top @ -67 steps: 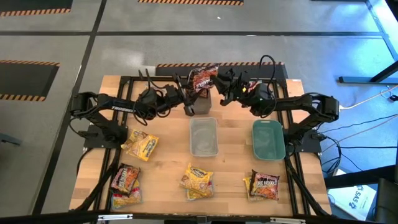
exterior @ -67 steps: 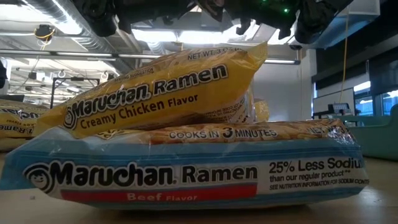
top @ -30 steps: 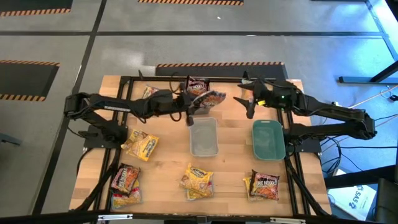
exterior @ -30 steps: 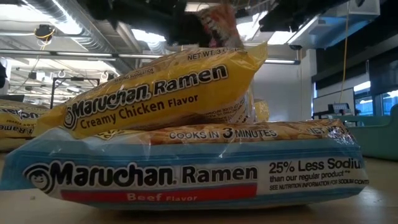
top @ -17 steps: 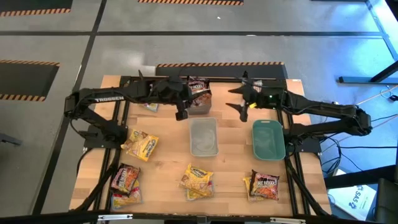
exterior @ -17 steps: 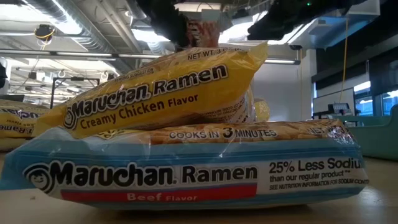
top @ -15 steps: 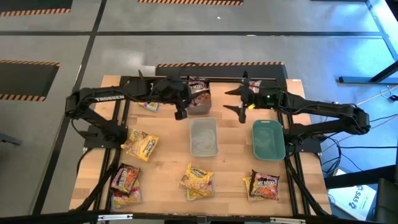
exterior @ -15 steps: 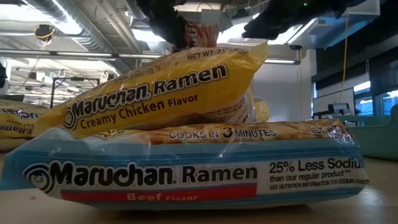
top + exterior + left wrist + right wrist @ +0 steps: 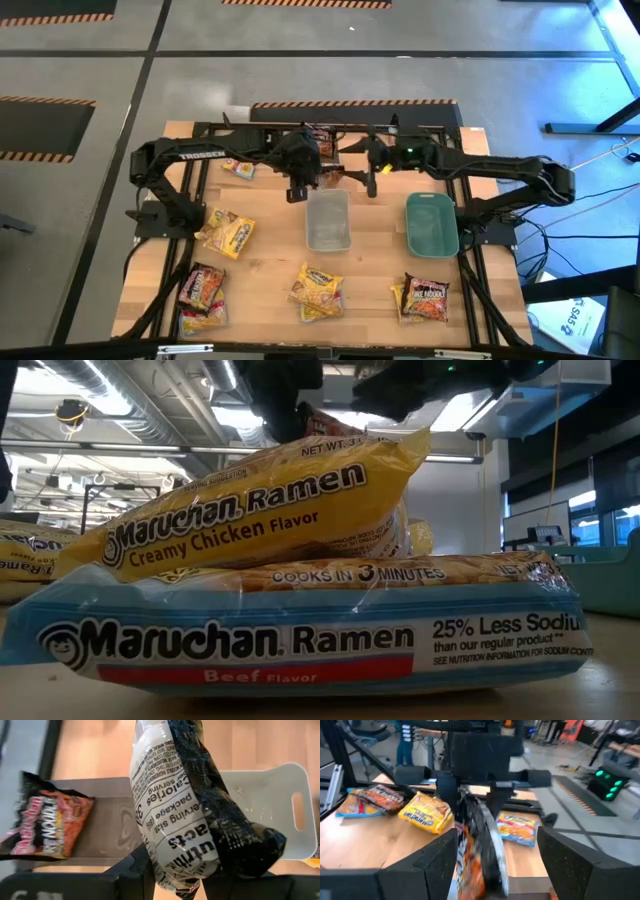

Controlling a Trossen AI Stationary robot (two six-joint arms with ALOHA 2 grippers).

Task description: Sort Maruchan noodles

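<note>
The left gripper was clamped on a dark, crinkly plastic ramen packet near the table's far edge, with the right gripper spread wide around it, so I'd let the right one close on it before letting go.

Both claws crowd dark grey bin; clear bin unobstructed.

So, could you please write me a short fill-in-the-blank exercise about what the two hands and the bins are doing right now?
1. The left hand is shut on a dark ramen packet, holding it above the ____ bin.
2. The right hand stands ____, its fingers on either side of that packet.
3. The clear bin sits in front of the dark grey bin and to the left of the ____ bin.
4. In the low view, the Creamy Chicken packet lies on a ____ flavor packet.

Missing words: dark grey; open; teal; Beef
</note>
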